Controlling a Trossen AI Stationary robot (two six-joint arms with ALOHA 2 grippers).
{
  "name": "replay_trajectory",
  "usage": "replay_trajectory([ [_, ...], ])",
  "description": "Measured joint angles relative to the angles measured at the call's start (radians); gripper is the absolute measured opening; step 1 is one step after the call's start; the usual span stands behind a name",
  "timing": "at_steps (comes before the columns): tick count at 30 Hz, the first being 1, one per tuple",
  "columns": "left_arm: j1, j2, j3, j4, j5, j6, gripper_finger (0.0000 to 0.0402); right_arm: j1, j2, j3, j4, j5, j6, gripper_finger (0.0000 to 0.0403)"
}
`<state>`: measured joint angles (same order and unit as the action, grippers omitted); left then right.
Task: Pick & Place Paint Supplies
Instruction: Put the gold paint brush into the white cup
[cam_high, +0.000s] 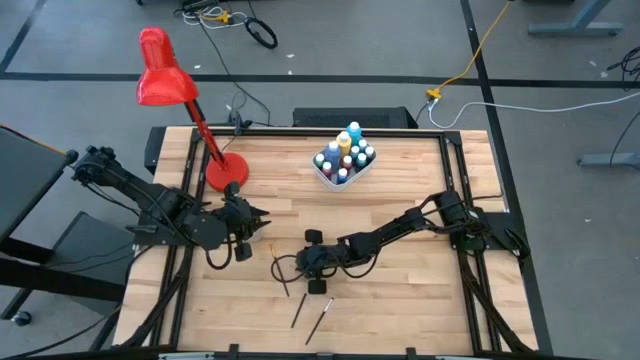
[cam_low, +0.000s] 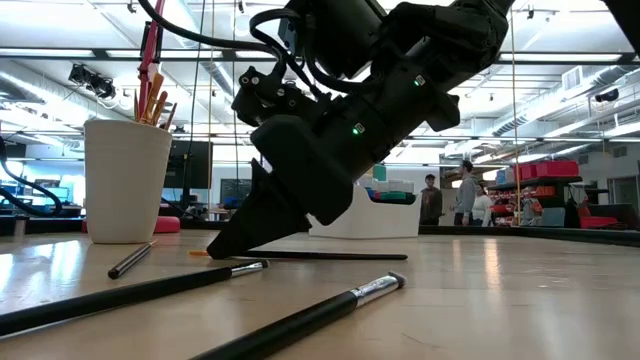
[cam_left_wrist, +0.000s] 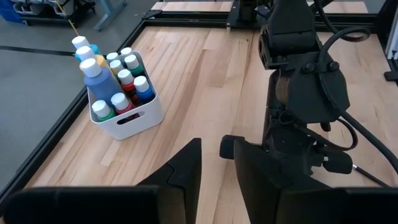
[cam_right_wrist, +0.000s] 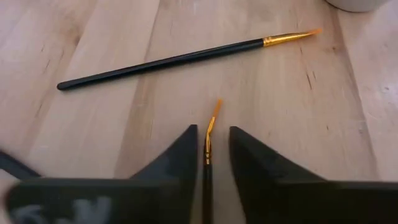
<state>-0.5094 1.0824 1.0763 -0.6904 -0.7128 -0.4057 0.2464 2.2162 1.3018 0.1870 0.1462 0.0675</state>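
the right gripper (cam_right_wrist: 208, 155) is reaching low to the table (cam_high: 400, 290) near its middle, and its fingers are standing on both sides of a thin paintbrush (cam_right_wrist: 210, 134). the orange bristle tip of this brush is sticking out in front of the fingertips and is bending a little. i am judging that the fingers are closing on the handle, but a small gap is showing on each side, so i cannot tell if the grip is already firm. a second paintbrush (cam_right_wrist: 180, 57) is lying flat just beyond, apart from the fingers. more brushes (cam_high: 310, 315) are lying loose on the wood nearer the front edge. the paint bottles (cam_left_wrist: 115, 78) are standing upright together in a white tray (cam_left_wrist: 134, 121) near the far edge, probably to be kept tidy. a beige cup (cam_low: 125, 180) is holding some brushes already. the left gripper (cam_left_wrist: 214, 162) is waiting at the left side, its fingers a little apart and holding nothing.
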Motion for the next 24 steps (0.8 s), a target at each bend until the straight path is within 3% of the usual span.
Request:
replay_trajectory([
  [4, 0.0, 0.0, 0.0, 0.0, 0.0, 0.0, 0.0105, -0.003, 0.0, 0.0, -0.021, -0.001, -0.001, 0.0028],
  [6, 0.0, 0.0, 0.0, 0.0, 0.0, -0.001, 0.0105, -0.003, -0.004, 0.0, -0.024, 0.0, -0.001, 0.001],
  [13, 0.0, 0.0, 0.0, 0.001, 0.0, 0.0, 0.0105, 0.003, -0.073, -0.009, -0.117, -0.007, 0.0, 0.0016],
  [21, 0.0, 0.0, -0.001, 0.013, 0.0, -0.001, 0.0105, 0.026, -0.28, -0.007, -0.284, -0.005, -0.045, 0.0008],
  [24, 0.0, 0.0, -0.001, 0.021, 0.0, 0.0, 0.0105, 0.045, -0.368, -0.006, -0.316, 0.051, -0.063, 0.0004],
])
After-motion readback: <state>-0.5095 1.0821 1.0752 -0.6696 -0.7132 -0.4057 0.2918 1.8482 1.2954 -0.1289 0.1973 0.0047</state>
